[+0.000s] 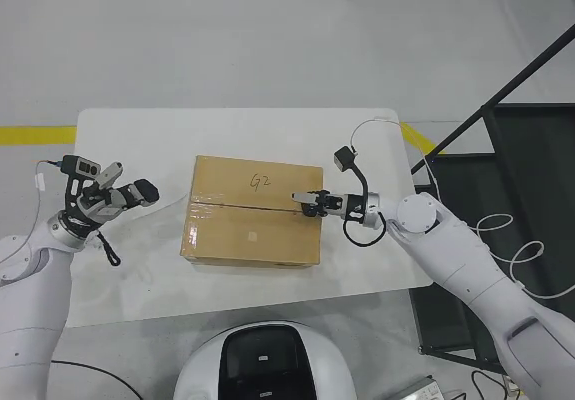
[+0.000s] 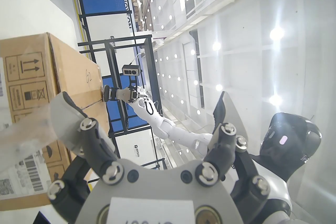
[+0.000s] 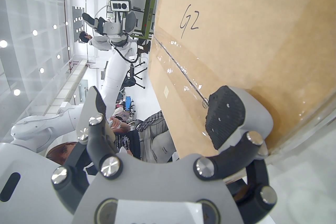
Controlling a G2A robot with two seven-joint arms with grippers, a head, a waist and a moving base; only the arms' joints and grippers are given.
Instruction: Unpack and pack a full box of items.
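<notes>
A white table [image 1: 127,140] stands on grey floor [image 1: 267,50] with a yellow line [image 1: 17,134], black rack [image 1: 537,160] beside.

A white table [image 1: 267,135] with rounded corners carries one closed cardboard box [image 1: 254,228], which stands about at its middle. Clear tape [image 1: 237,206] runs across the box top from 9 o'clock to 3 o'clock. A handwritten mark [image 1: 259,181] sits on the 12 o'clock half.
</notes>
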